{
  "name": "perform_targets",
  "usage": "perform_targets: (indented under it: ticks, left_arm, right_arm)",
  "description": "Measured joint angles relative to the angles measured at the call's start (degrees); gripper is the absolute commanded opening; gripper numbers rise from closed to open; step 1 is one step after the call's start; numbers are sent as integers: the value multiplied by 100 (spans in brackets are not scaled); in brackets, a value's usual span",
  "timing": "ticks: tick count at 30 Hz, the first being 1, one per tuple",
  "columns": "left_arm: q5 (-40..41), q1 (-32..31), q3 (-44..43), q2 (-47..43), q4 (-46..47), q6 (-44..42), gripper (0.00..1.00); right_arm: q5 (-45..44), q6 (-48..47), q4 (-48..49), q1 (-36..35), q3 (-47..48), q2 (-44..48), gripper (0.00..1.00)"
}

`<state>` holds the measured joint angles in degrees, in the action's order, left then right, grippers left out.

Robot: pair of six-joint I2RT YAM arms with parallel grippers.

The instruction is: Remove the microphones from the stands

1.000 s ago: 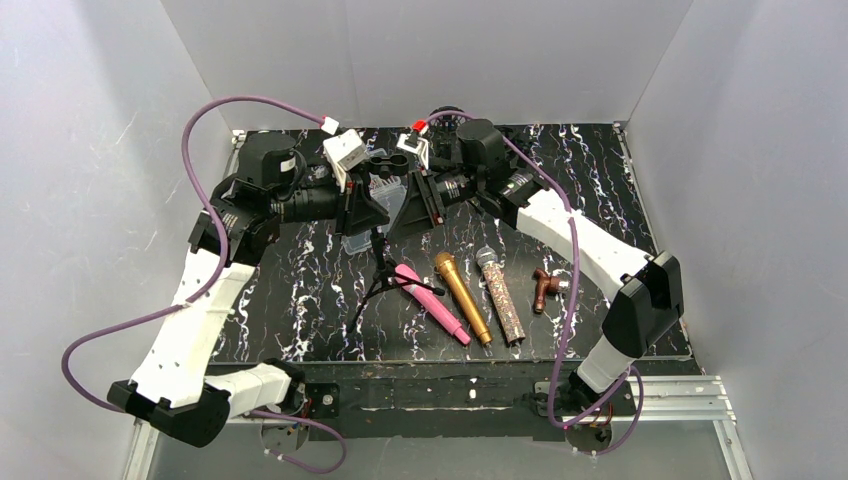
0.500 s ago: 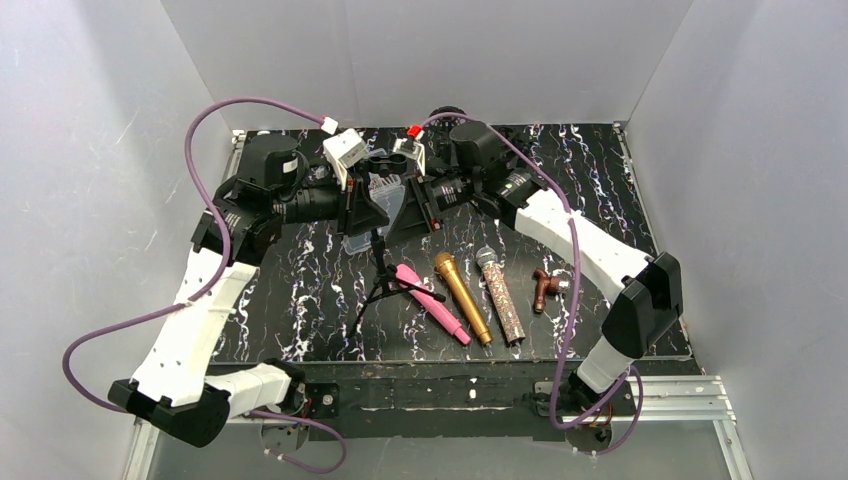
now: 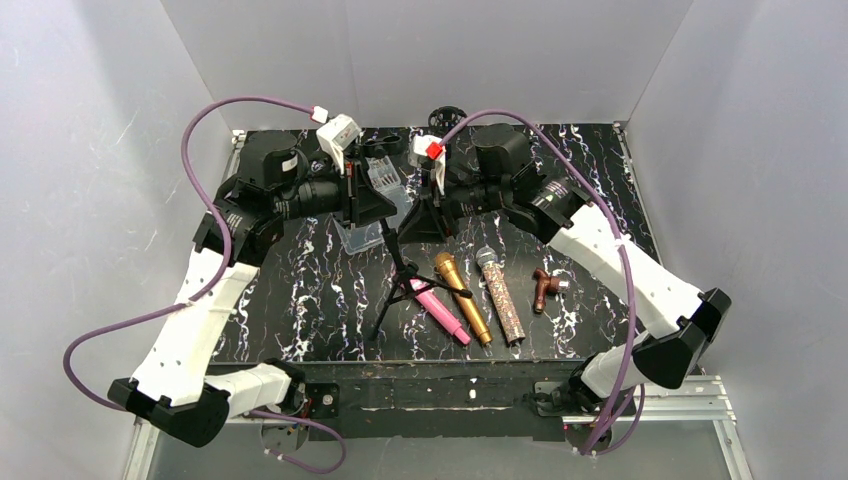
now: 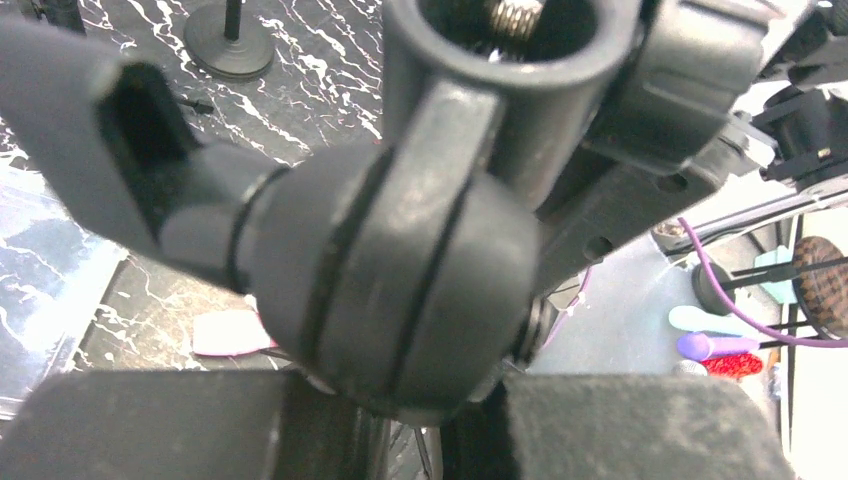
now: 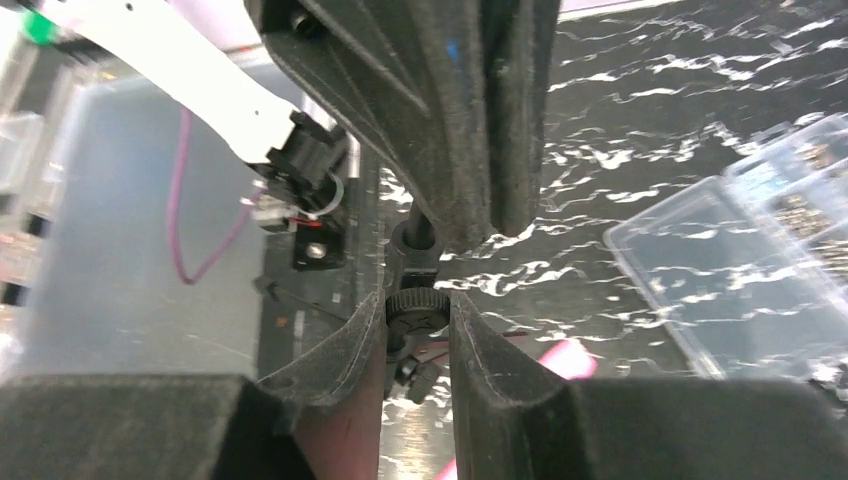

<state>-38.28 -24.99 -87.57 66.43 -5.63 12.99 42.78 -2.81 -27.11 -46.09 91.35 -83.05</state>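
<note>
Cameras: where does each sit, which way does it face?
Top external: above, behind the bases, looking down on the table; both arms whole.
Left wrist: looks along the left gripper, shut on the stand joint; pads show.
Right wrist: looks along the right gripper at the stand's stem knob; pads show.
Shared: all three show the stand.

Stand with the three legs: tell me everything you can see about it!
The stand is small and black, seemingly metal and plastic. Three thin legs spread over the marbled table; a slim pole leans up from them to a ball joint and ring clip. The left hand grips the ball joint, the right hand pinches a ridged knob below.
</note>
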Motion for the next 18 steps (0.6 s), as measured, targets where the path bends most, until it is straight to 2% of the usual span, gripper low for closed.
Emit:
perform_targets:
  ticks: [8, 11, 15, 18]
  left_arm:
    - [144, 13, 0, 35, 304, 544, 0]
    - [114, 15, 0, 61, 378, 649, 0]
    - [-157, 28, 2, 35, 33, 691, 0]
    - [-310, 24, 2, 24, -96, 625, 0]
  right_arm:
    - [-824, -1641, -754, -195, 570, 9, 5]
    - [-1182, -2085, -949, -232, 678, 9, 17]
    - [-1880, -2472, -1084, -144, 713, 9, 33]
    - [-2013, -2441, -1147, -85, 702, 17, 40]
